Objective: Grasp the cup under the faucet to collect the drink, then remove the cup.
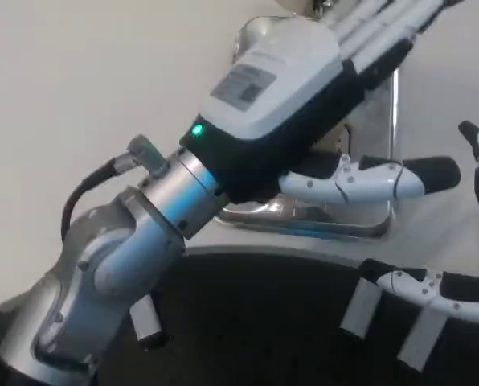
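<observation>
1. Cup is hidden from you at this moment: the left robot hand (304, 72) and its forearm (135, 233) cover the middle of the scene, so you cannot tell where the cup stands or whether it is under the faucet.
2. Your left robot hand reaches up and away over the white worktop (79, 72), fingers (384, 32) stretched out flat and running off the top edge, thumb (368, 181) jutting to the side. It looks wide and holds nothing you can see, though its palm side is turned away.
3. Beneath that hand lies a shiny metal tray (320, 217), with its right rim showing beside the hand; this is likely the dispenser's base, which would explain why the arm is stretched over it.
4. Your right robot hand (472, 241) sits at the right edge, fingers curved and apart, nothing between them; it is moving, spread wide.
5. Judged from this, the grasp is not yet made. The extended hand blocks your own camera, so the risk is knocking the cup or the tray unseen; confirm the cup's place before you close.
</observation>
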Robot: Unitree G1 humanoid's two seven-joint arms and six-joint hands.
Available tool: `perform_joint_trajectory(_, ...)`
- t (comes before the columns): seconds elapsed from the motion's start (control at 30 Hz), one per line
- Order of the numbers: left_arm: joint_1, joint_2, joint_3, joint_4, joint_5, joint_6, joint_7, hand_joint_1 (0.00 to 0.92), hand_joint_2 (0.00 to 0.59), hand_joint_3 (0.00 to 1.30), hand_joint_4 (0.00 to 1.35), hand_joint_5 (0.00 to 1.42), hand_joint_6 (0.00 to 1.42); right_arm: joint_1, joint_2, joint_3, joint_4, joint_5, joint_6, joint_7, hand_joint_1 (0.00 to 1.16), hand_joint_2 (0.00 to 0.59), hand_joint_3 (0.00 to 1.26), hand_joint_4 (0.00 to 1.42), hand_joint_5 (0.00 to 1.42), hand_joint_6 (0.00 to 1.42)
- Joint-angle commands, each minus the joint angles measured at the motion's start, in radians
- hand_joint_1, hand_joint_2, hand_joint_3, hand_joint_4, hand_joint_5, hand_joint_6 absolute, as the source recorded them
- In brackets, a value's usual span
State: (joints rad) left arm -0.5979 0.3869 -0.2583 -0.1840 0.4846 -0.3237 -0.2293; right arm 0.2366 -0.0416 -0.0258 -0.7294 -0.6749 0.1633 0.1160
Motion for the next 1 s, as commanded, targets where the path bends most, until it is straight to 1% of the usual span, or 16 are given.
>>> perform_joint_trajectory(0.03,0.042,0.015,-0.029,-0.018,0.024,-0.002,-0.047,0.0,0.181,0.0,0.0,0.0,0.0,-0.031,0.004,0.009,0.061,0.027,0.004,-0.043,1.1,0.014,0.0,0.0,0.0,0.06)
perform_joint_trajectory(0.17,0.05,0.014,-0.025,-0.031,0.037,0.01,-0.046,0.0,0.181,0.0,0.0,0.0,0.0,-0.075,0.005,0.009,0.105,0.059,0.025,-0.049,1.1,0.007,0.0,0.0,0.0,0.05)
perform_joint_trajectory(0.3,0.047,0.014,-0.017,-0.03,0.044,0.011,-0.042,0.0,0.182,0.0,0.0,0.0,0.0,-0.118,0.0,0.013,0.135,0.076,0.04,-0.054,1.09,0.002,0.0,0.0,0.0,0.05)
perform_joint_trajectory(0.37,0.047,0.012,-0.013,-0.032,0.049,0.013,-0.037,0.0,0.184,0.0,0.0,0.0,0.0,-0.137,-0.002,0.018,0.148,0.081,0.046,-0.06,1.05,0.006,0.0,0.0,0.0,0.05)
perform_joint_trajectory(0.47,0.051,0.009,-0.009,-0.035,0.056,0.016,-0.031,0.0,0.187,0.0,0.0,0.0,0.0,-0.169,0.004,0.029,0.173,0.084,0.052,-0.076,1.03,0.007,0.0,0.0,0.0,0.05)
perform_joint_trajectory(0.63,0.056,0.009,-0.002,-0.031,0.055,0.018,-0.025,0.0,0.193,0.0,0.0,0.0,0.0,-0.207,0.016,0.045,0.201,0.09,0.069,-0.103,0.94,0.0,0.0,0.0,0.0,0.05)
perform_joint_trajectory(0.77,0.057,0.01,0.002,-0.026,0.055,0.015,-0.02,0.0,0.194,0.0,0.0,0.0,0.0,-0.233,0.024,0.066,0.234,0.091,0.071,-0.127,0.9,0.0,0.0,0.0,0.0,0.05)
perform_joint_trajectory(1.0,0.062,0.016,0.01,-0.021,0.057,0.013,-0.01,0.0,0.196,0.0,0.0,0.0,0.0,-0.27,0.031,0.078,0.277,0.102,0.078,-0.158,0.85,0.007,0.0,0.0,0.0,0.05)
